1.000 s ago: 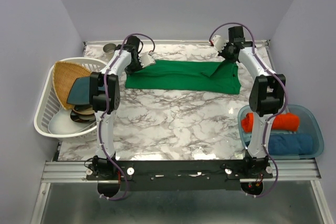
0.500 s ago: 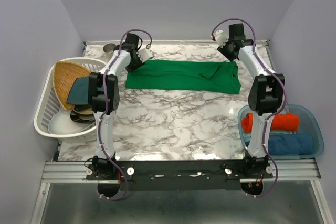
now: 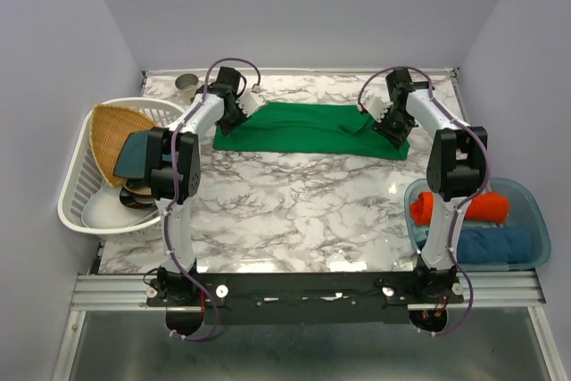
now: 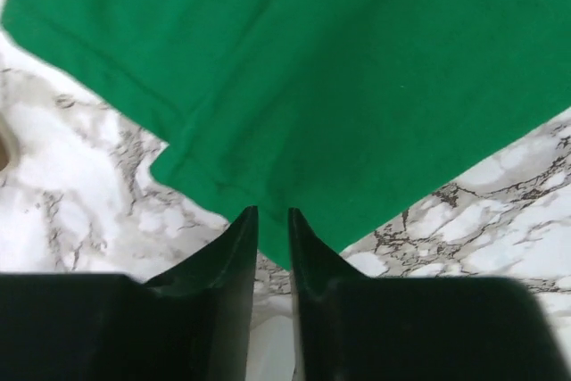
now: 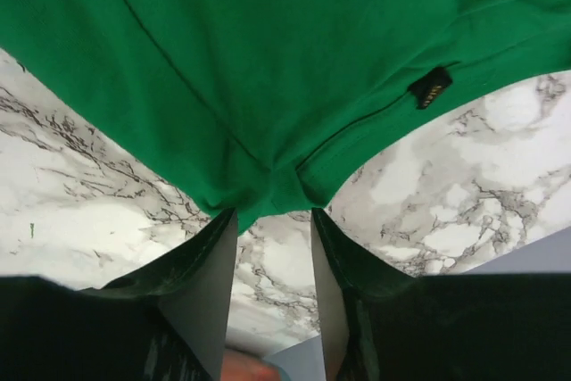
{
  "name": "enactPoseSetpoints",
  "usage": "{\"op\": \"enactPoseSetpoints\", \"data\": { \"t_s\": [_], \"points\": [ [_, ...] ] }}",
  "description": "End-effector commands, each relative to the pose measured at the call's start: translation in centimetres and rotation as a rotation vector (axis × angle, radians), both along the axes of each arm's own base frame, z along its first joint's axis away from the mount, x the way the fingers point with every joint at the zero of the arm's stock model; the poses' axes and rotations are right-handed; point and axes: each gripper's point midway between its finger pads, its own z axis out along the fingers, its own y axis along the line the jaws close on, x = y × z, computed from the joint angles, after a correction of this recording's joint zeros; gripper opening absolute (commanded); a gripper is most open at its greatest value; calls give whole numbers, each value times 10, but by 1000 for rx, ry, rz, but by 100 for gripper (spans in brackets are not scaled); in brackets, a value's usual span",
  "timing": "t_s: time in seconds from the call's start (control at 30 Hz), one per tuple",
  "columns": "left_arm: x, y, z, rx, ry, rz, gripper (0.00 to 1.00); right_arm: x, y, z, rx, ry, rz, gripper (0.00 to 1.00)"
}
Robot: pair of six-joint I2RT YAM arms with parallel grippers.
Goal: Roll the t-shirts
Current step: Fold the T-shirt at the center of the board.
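Note:
The green t-shirt point(image 3: 312, 129) lies folded into a long flat strip across the far side of the marble table. My left gripper point(image 3: 245, 106) is at its left end. In the left wrist view the fingers point(image 4: 272, 220) are almost closed, with a corner of the green cloth point(image 4: 357, 86) between the tips. My right gripper point(image 3: 391, 124) is at the strip's right end. It is open point(image 5: 272, 220), with a puckered edge of the cloth point(image 5: 268, 60) between its tips. An orange-red roll point(image 3: 468, 207) and a blue roll point(image 3: 491, 245) lie in the bin on the right.
A clear blue bin point(image 3: 538, 220) holding the rolls stands at the right edge. A white basket point(image 3: 71, 194) on the left holds a wicker tray point(image 3: 111, 131), a dark teal plate point(image 3: 134, 156) and dishes. A small cup point(image 3: 186, 85) stands at the far left corner.
The right gripper has come down from above the far edge onto the right end of the green strip. The right one moved nearer and lower, and the left one shifted slightly at the left end.

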Motion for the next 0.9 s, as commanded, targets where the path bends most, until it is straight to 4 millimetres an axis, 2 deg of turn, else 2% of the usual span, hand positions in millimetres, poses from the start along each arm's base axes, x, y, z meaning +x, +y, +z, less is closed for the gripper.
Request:
{"op": "enactPoseSetpoints", "data": {
  "t_s": [0.0, 0.03, 0.13, 0.33, 0.5, 0.53, 0.57, 0.67, 0.7, 0.77, 0.87],
  "points": [
    [-13, -10, -25, -54, 98, -5, 17, -14, -13, -9, -42, 103, 12, 42],
    [-13, -10, -26, -54, 109, -5, 11, -16, -14, -10, -46, 115, 15, 37],
    [-14, -10, -36, -52, 134, 3, 8, -20, -18, -18, -62, 160, 26, 29],
    [-18, -8, -48, -38, 159, 10, 7, -26, -28, -33, -105, 206, 31, 25],
    [-21, -3, -55, -14, 170, 11, 7, -20, -35, -38, -124, 207, 18, 22],
    [-21, -2, -56, -9, 169, 13, 7, -19, -39, -36, -128, 199, 6, 20],
    [-21, -1, -54, -7, 168, 12, 7, -11, -41, -25, -123, 157, -16, 20],
    [-20, -3, -51, -17, 166, 10, 7, -3, -37, -1, -68, 103, -27, 22],
    [-20, -4, -51, -20, 168, 10, 7, -9, -29, 11, -20, 104, -9, 24],
    [-20, -5, -51, -24, 172, 10, 8, -12, -19, 20, 29, 96, 16, 27],
    [-22, -4, -52, -19, 172, 9, 8, -28, -9, 15, 85, 147, 67, 26]
  ]
}}
